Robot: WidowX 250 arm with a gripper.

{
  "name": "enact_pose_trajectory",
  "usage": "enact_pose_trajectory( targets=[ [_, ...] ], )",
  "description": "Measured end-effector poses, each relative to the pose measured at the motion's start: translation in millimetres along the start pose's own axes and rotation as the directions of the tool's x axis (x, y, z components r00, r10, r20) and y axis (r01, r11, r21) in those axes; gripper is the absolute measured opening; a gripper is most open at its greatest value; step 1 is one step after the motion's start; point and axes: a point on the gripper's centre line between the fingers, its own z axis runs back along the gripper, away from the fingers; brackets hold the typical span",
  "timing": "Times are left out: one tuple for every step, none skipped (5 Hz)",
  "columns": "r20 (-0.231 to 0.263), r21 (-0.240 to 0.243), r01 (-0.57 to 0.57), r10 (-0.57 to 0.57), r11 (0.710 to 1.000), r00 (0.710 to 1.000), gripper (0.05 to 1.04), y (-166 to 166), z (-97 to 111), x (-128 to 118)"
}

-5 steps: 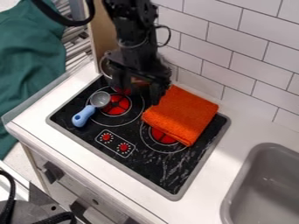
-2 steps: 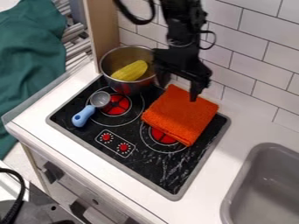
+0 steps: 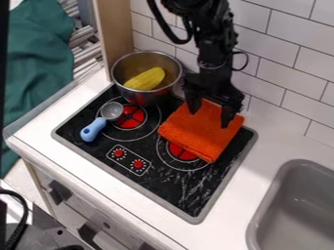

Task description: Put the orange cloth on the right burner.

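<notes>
The black gripper (image 3: 209,118) hangs over the upper part of the orange cloth, its two fingers spread apart on either side of the fabric's back area. The folded orange cloth (image 3: 199,135) lies at the back right of the black stove top, partly covering the right burner (image 3: 181,153), whose red centre and white rings show below the cloth's front left edge. Whether the fingertips touch the cloth, I cannot tell.
A metal pot (image 3: 149,97) with a yellow corn-like object (image 3: 145,79) stands at the back left. A blue-handled scoop (image 3: 95,129) rests on the left burner (image 3: 130,117). The grey sink (image 3: 261,215) is at the right, the tiled wall behind.
The gripper has moved right from over the pot, then down to the orange cloth, uncovering the pot and corn. The cloth has not visibly moved.
</notes>
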Motion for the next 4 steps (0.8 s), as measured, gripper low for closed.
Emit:
enact_pose_trajectory(
  targets=[
    [-0.027, -0.013, -0.032, 0.031, 0.999, 0.999, 1.007, 13.3, -8.8, -12.2],
    [-0.035, -0.019, -0.012, 0.011, 1.000, 0.999, 1.007, 13.2, -11.3, -11.7],
    [-0.046, -0.031, -0.007, 0.006, 0.999, 0.999, 1.005, 10.1, -18.9, -2.4],
    [-0.053, -0.042, 0.002, -0.004, 0.999, 0.999, 1.005, 4.6, -22.8, 5.5]
  ],
)
